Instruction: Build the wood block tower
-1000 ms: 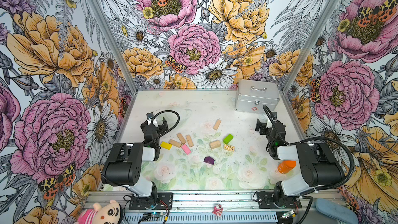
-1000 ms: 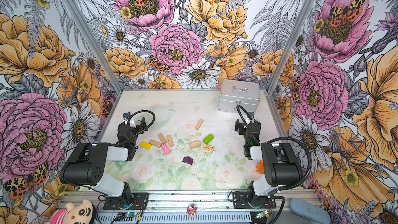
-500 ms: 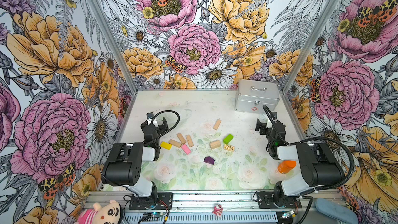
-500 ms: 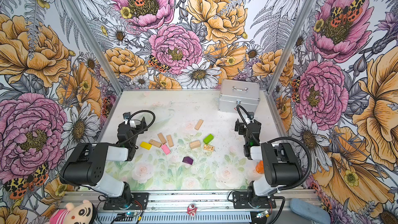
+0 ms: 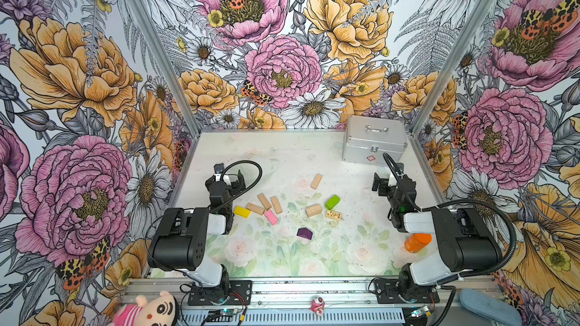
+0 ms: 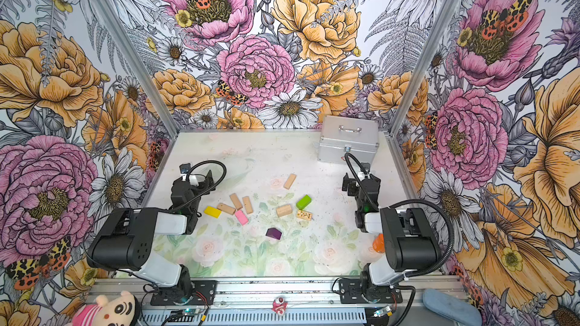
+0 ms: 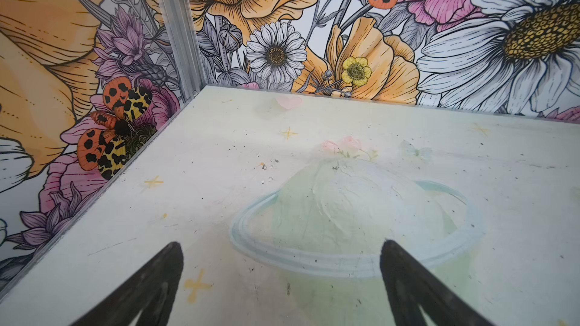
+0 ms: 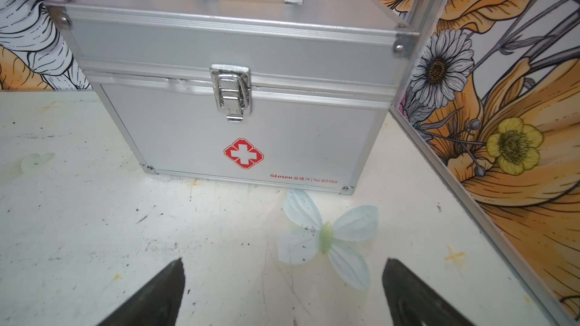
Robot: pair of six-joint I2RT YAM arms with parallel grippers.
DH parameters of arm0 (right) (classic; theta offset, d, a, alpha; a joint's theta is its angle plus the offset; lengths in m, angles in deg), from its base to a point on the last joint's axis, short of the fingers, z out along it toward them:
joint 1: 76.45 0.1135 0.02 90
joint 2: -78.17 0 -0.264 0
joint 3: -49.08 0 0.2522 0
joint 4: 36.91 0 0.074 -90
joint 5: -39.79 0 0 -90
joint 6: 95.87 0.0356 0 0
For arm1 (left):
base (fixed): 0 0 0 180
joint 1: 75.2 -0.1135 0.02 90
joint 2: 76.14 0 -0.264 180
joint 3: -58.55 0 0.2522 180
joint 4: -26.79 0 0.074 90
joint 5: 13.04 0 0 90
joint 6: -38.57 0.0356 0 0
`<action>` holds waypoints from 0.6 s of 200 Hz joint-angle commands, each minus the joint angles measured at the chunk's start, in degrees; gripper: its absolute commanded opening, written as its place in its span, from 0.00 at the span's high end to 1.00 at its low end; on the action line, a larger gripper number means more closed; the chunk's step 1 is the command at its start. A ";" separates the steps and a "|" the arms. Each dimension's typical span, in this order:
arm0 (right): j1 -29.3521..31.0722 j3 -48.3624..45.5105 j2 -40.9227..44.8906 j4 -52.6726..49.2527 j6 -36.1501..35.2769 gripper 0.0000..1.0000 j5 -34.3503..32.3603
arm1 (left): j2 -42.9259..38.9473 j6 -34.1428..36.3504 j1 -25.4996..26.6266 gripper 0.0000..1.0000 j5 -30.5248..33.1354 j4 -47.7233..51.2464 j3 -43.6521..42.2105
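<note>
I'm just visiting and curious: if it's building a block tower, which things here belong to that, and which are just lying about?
For the job: tan planks, yellow block, pink block, green block, purple house-shaped block.
Just lying about: silver case, orange bottle, plush toy.

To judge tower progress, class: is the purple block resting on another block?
No, in a top view the purple block lies alone on the table, touching nothing else.

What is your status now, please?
Left gripper open, empty. Right gripper open, empty. Blocks loose on table, none stacked. Metal case and orange bottle stand aside.
</note>
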 commanded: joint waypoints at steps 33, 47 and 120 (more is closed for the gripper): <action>-0.82 1.29 -0.17 0.53 0.27 0.00 1.27 | -0.44 0.27 -0.25 0.01 -1.13 -0.12 0.96; -0.82 1.16 -0.11 0.63 0.21 0.00 1.26 | -0.44 0.27 -0.29 0.01 -1.09 -0.13 0.96; 2.32 9.58 7.08 -21.64 0.12 0.00 -4.54 | -5.94 1.34 0.95 0.01 0.13 9.09 3.62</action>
